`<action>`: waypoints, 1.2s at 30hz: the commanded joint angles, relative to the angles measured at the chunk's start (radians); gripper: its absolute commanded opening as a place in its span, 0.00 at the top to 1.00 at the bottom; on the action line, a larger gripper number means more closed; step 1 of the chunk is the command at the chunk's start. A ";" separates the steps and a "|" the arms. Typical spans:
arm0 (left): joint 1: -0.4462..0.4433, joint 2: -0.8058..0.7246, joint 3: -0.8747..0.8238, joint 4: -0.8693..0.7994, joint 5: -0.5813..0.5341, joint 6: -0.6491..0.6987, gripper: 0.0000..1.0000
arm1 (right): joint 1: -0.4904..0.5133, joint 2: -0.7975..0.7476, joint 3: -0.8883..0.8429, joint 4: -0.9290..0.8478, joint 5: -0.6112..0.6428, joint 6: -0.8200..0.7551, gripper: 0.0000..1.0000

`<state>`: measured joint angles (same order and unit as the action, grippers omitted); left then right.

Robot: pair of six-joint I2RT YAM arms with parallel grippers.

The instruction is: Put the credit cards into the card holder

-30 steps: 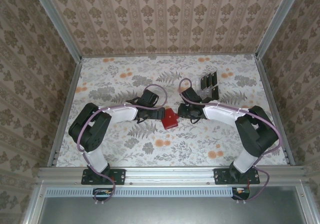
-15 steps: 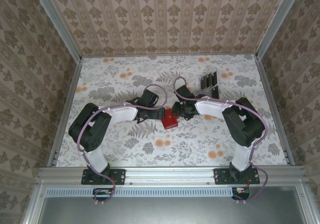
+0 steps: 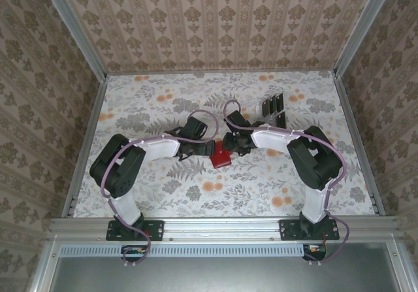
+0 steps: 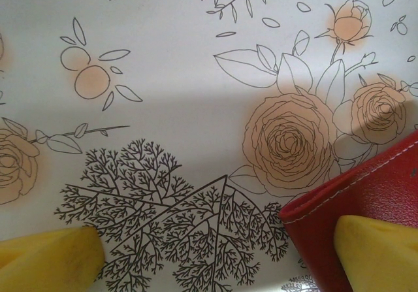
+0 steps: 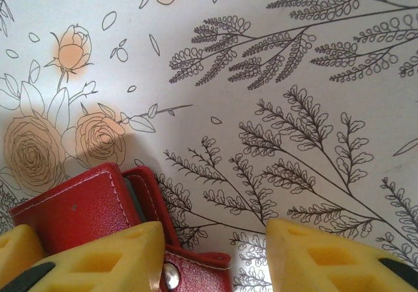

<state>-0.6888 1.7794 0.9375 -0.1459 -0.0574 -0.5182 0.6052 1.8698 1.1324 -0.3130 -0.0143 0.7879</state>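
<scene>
The card holder (image 3: 221,156), a small red wallet, lies mid-table between both grippers. My left gripper (image 3: 206,149) is open at its left side. In the left wrist view its right finger (image 4: 377,253) rests over the wallet's stitched corner (image 4: 366,197), and the left gripper (image 4: 215,259) has bare cloth between its fingers. My right gripper (image 3: 230,144) is open at the wallet's far right corner. In the right wrist view its left finger (image 5: 98,259) sits on the wallet (image 5: 72,207) by the snap tab (image 5: 189,275); the right gripper (image 5: 215,259) holds nothing. Black credit cards (image 3: 274,109) stand at the back right.
The cards stand in a clear slotted rack (image 3: 266,117) just behind my right forearm. A floral cloth (image 3: 163,102) covers the table, and patterned walls with metal rails (image 3: 88,138) enclose it on three sides.
My right arm has folded and swung left, bringing its gripper onto the wallet's right side. The wallet has shifted slightly left. The left arm has stayed in place.
</scene>
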 commanded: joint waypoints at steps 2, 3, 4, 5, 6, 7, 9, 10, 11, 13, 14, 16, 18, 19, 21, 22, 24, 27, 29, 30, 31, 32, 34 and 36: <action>0.016 0.176 -0.061 -0.004 0.038 0.035 0.01 | 0.048 0.040 -0.012 0.060 -0.139 0.037 0.68; 0.016 0.176 -0.059 -0.006 0.038 0.034 0.01 | 0.048 0.034 -0.020 0.076 -0.150 0.044 0.72; 0.017 0.176 -0.060 -0.006 0.038 0.035 0.01 | 0.049 0.027 -0.029 0.088 -0.159 0.053 0.77; 0.016 0.174 -0.059 -0.007 0.038 0.034 0.01 | 0.047 0.022 -0.039 0.106 -0.169 0.065 0.83; 0.016 0.175 -0.060 -0.007 0.038 0.036 0.01 | 0.044 0.013 -0.052 0.126 -0.178 0.076 0.88; 0.016 0.173 -0.062 -0.007 0.037 0.034 0.01 | 0.041 0.004 -0.066 0.145 -0.186 0.091 0.93; 0.015 0.170 -0.066 -0.007 0.038 0.031 0.01 | 0.031 -0.019 -0.099 0.198 -0.209 0.119 1.00; 0.014 0.170 -0.067 -0.007 0.037 0.032 0.01 | 0.026 -0.028 -0.110 0.215 -0.218 0.131 1.00; 0.014 0.168 -0.067 -0.007 0.038 0.029 0.01 | 0.021 -0.041 -0.127 0.240 -0.228 0.144 1.00; 0.015 0.161 -0.069 -0.009 0.037 0.029 0.01 | 0.012 -0.067 -0.158 0.291 -0.250 0.166 1.00; 0.016 0.155 -0.072 -0.011 0.036 0.028 0.01 | 0.008 -0.083 -0.174 0.319 -0.261 0.177 1.00; 0.017 0.146 -0.072 -0.014 0.036 0.030 0.01 | 0.000 -0.115 -0.208 0.385 -0.282 0.198 1.00; 0.020 0.136 -0.073 -0.017 0.033 0.031 0.01 | -0.007 -0.145 -0.248 0.469 -0.309 0.222 1.00; 0.020 0.135 -0.073 -0.018 0.032 0.032 0.02 | -0.012 -0.156 -0.265 0.505 -0.321 0.234 1.00; 0.024 0.135 -0.075 -0.020 0.030 0.033 0.01 | -0.022 -0.175 -0.305 0.594 -0.348 0.260 1.00; 0.025 0.135 -0.077 -0.019 0.030 0.034 0.02 | -0.027 -0.180 -0.319 0.630 -0.359 0.271 1.00; 0.025 0.136 -0.080 -0.017 0.028 0.035 0.01 | -0.039 -0.184 -0.347 0.706 -0.386 0.290 1.00; 0.026 0.139 -0.086 -0.011 0.027 0.036 0.01 | -0.052 -0.174 -0.380 0.808 -0.418 0.316 1.00; 0.026 0.142 -0.088 -0.008 0.027 0.036 0.01 | -0.059 -0.159 -0.396 0.871 -0.439 0.335 1.00; 0.026 0.143 -0.090 -0.006 0.027 0.035 0.02 | -0.063 -0.150 -0.405 0.904 -0.447 0.348 1.00; 0.026 0.145 -0.091 -0.004 0.026 0.034 0.02 | -0.066 -0.142 -0.414 0.934 -0.454 0.358 1.00; 0.028 0.147 -0.092 -0.002 0.025 0.035 0.01 | -0.069 -0.132 -0.424 0.976 -0.462 0.369 1.00; 0.029 0.150 -0.093 0.000 0.028 0.035 0.01 | -0.074 -0.116 -0.447 1.058 -0.473 0.395 1.00; 0.028 0.153 -0.096 0.005 0.027 0.033 0.01 | -0.079 -0.098 -0.462 1.138 -0.485 0.419 1.00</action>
<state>-0.6865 1.7771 0.9253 -0.1276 -0.0601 -0.5194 0.5327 1.7481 0.6796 0.5861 -0.4404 1.1473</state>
